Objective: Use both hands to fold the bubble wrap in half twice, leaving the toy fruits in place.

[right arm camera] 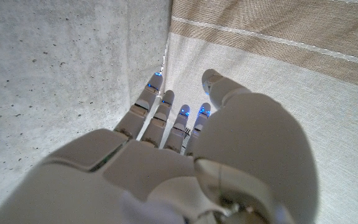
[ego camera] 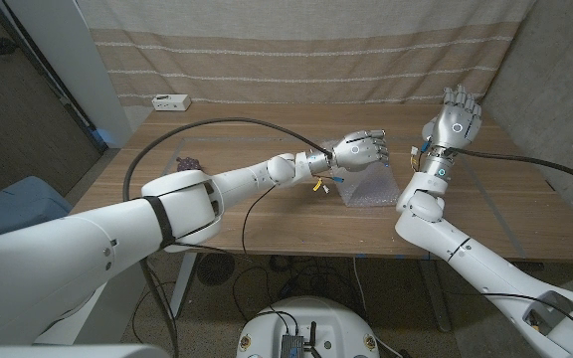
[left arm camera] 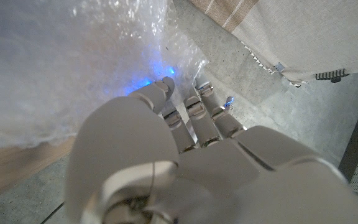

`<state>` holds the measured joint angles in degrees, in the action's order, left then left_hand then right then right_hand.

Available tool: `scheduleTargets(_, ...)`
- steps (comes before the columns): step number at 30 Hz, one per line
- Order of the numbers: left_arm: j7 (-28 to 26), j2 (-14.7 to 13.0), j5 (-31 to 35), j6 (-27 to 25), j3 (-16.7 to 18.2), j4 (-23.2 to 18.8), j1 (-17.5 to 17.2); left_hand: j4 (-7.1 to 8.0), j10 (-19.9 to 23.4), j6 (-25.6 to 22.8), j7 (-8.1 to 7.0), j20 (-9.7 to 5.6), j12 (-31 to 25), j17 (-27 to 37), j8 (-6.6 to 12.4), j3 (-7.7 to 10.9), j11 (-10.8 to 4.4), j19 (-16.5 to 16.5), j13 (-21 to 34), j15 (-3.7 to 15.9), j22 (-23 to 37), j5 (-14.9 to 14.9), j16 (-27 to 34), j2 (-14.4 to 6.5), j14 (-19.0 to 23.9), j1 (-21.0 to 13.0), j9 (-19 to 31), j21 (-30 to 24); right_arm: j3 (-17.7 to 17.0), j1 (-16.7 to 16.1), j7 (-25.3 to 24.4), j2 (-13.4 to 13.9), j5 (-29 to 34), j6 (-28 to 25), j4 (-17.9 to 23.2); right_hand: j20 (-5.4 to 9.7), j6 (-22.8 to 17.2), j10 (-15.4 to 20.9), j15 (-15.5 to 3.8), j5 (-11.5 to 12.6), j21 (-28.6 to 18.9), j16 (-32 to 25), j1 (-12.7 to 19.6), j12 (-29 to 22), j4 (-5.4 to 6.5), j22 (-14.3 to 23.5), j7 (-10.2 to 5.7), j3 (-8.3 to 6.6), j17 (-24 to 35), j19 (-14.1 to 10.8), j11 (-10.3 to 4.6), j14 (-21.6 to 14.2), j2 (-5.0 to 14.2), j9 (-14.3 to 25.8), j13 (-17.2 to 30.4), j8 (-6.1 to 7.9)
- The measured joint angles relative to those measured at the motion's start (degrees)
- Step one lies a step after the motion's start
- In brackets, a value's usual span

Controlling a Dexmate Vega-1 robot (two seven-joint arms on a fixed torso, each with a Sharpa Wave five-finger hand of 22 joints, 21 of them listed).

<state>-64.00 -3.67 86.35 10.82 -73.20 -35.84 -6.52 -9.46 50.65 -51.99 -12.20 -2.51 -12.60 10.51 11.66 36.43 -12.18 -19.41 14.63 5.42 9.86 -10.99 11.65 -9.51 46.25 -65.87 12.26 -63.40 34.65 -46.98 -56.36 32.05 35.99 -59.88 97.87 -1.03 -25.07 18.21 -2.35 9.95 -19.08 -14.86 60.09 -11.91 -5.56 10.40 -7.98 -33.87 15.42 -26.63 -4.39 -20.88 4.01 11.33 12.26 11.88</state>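
Left hand (ego camera: 358, 152) hovers over the bubble wrap (ego camera: 371, 186) — right hand (ego camera: 453, 120) raised, fingers spread, empty.

You have no legible text, label, brand, number or sign anywhere in these views. The small white box (ego camera: 170, 100) at the far edge of the table (ego camera: 267, 214) carries dark marks too small for you to read, and the striped curtain (ego camera: 296, 50) behind it bears only plain bands.
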Motion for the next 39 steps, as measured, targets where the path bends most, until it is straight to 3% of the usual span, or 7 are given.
scheduleTargets(9,0.0,0.06,0.77,2.39,-2.56,-0.4,0.19,-0.08,-2.42,3.29,0.98,0.15,0.79,0.0,-0.96,-0.29,0.17,0.47,-0.14,-0.14,0.0,0.0,-0.44,0.33,-0.71,0.31,0.0,-0.49,-0.9,-0.84,-0.47,0.37,-0.79,1.11,0.69,0.0,0.0,0.0,-0.31,0.0,0.0,0.0,-1.05,0.0,-0.27,0.0,0.0,0.26,-0.19,0.0,0.0,-0.31,-0.46,0.0,0.0,0.0)
scheduleTargets(15,0.0,0.71,1.0,1.78,-4.22,0.75,0.38,2.02,-17.09,25.1,0.01,0.19,2.01,0.3,-1.99,-9.72,0.93,5.0,-0.9,-1.7,-0.27,1.07,-0.66,7.71,-9.99,9.6,-1.11,3.79,-0.92,-0.98,-0.47,0.49,-0.92,1.53,0.8,-0.23,0.0,0.0,-0.31,0.0,0.0,0.0,-1.51,0.0,-0.27,0.0,0.0,0.27,-0.26,0.24,0.0,-0.31,-0.46,0.0,0.0,-0.23)
scheduleTargets(23,0.0,1.19,0.78,-1.26,-6.4,1.38,0.59,7.21,-27.17,33.69,0.31,3.69,2.01,0.27,-1.48,-16.74,3.53,9.84,-1.81,-2.69,-0.11,-0.68,-0.86,10.6,-19.75,25.04,-1.62,10.22,-0.78,-0.96,-0.24,0.54,-0.95,2.04,0.79,-0.23,0.0,0.0,-0.31,0.0,0.25,0.0,-1.68,0.0,-0.1,0.01,0.0,0.43,-0.26,0.23,0.0,-0.31,-0.29,-0.01,0.0,-0.23)
scheduleTargets(29,0.0,0.6,-0.7,-2.74,-6.29,-0.08,0.37,9.7,-29.59,34.98,1.65,4.86,1.76,0.3,-1.26,-15.64,5.8,11.54,-1.87,-2.77,-0.11,-0.68,-0.86,5.42,-22.26,28.28,-1.62,11.92,-0.43,-0.67,0.0,0.5,-0.95,2.08,0.59,-0.23,0.0,0.0,-0.31,0.0,0.25,0.0,-1.98,0.0,-0.1,0.01,0.0,0.43,-0.26,0.23,0.0,-0.3,-0.45,-0.01,0.01,-0.23)
scheduleTargets(34,0.0,0.6,-4.2,-2.82,-6.29,-0.08,0.37,9.16,-28.24,32.59,3.23,5.79,0.83,0.16,-0.32,-13.96,7.4,10.6,-2.07,-2.84,-0.11,-0.44,-0.47,2.94,-22.02,28.07,-1.62,11.95,-0.16,-0.67,0.0,0.64,-0.95,2.08,1.2,-0.54,-0.02,0.47,0.0,0.0,0.24,0.0,-2.5,0.0,-0.1,0.01,0.01,0.43,-0.25,-0.08,0.46,-0.61,-0.11,-0.01,0.01,-0.23)
scheduleTargets(35,0.0,-1.27,-4.61,-2.73,-1.98,-4.13,-1.65,8.91,-27.57,31.72,3.34,5.8,0.42,0.06,-0.08,-13.71,7.57,10.6,-2.12,-2.86,-0.11,-0.44,-0.28,2.47,-21.43,27.87,-1.61,11.95,-0.14,-0.7,0.65,0.68,-0.95,2.81,1.35,-0.54,-0.32,0.74,-0.21,0.0,0.24,0.0,-2.83,0.0,-0.09,0.01,0.31,0.45,-0.25,-0.08,0.73,-0.82,-0.25,-0.01,0.01,-0.23)
scheduleTargets(39,1.41,-3.18,-9.9,-1.58,0.0,-6.97,-2.3,8.0,-24.03,27.19,4.05,6.4,-0.9,-0.3,0.98,-12.34,7.85,9.96,-2.12,-2.76,0.16,-0.44,0.36,1.77,-18.65,28.36,-1.61,12.7,0.05,-1.31,1.56,1.14,-0.99,4.04,2.98,-0.36,-2.15,2.8,-0.2,0.0,0.04,-0.54,-4.94,-0.77,0.38,0.01,1.0,1.32,-0.22,-1.8,0.75,-2.71,-0.12,-0.01,0.01,0.34)
